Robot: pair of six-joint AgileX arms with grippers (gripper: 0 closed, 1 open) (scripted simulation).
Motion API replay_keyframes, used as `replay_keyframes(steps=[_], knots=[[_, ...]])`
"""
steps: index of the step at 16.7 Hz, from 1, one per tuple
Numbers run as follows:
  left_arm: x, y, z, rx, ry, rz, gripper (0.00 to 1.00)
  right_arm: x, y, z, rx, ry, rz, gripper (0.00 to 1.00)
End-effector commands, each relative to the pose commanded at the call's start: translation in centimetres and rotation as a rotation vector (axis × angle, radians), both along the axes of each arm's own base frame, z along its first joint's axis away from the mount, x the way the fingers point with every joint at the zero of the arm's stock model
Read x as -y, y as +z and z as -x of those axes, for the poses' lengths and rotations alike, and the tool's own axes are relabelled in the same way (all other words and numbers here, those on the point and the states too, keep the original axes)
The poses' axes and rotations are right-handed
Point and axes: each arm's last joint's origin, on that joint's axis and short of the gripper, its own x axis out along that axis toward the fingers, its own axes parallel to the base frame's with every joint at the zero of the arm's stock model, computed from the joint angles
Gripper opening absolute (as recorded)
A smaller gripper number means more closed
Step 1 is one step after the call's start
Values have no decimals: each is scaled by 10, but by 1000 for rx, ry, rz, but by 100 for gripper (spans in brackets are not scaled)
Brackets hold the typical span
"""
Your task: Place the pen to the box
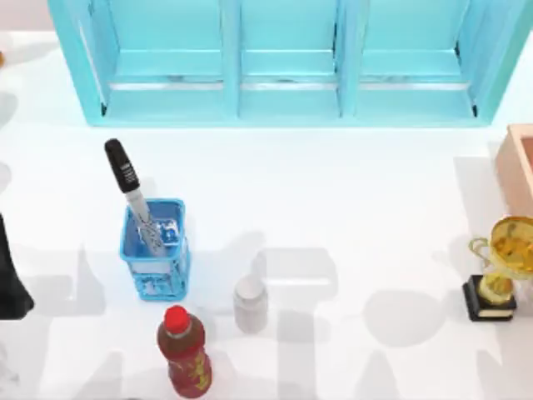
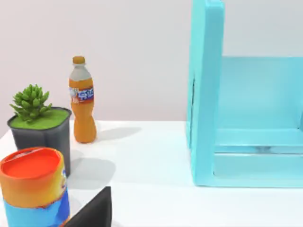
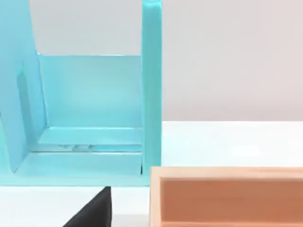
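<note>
The pen (image 1: 129, 185), with a black cap and a light barrel, stands tilted in a small blue mesh basket (image 1: 156, 254) at the table's left, cap pointing up toward the back left. The peach box (image 1: 520, 167) sits at the right edge, partly cut off; the right wrist view shows its back rim and left wall (image 3: 227, 198) close by. My left arm (image 1: 10, 283) is parked at the left edge, well left of the basket. A dark part of my left gripper (image 2: 92, 213) and one of my right gripper (image 3: 92, 210) show low in their wrist views.
A big cyan cabinet (image 1: 283, 62) spans the back. A gold trophy (image 1: 500, 267) stands in front of the box. A small white bottle (image 1: 250, 304) and a red-capped bottle (image 1: 185, 350) stand near the front. An orange bottle (image 2: 83, 106), a potted plant (image 2: 40, 127) and an orange can (image 2: 33, 187) stand off left.
</note>
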Motion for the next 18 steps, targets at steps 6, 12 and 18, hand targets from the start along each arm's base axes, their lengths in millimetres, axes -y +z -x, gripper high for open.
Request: replay_keyframes(steps=[6,12,18], knots=[[0,0,0,0,0,0,100,-6,16,-3,-25,58,-12,100],[0,0,0,0,0,0,100,-42,67,-37,-151,274,-43,100],[0,0,0,0,0,0,100,-136,95,-103,-334,538,-40,100]])
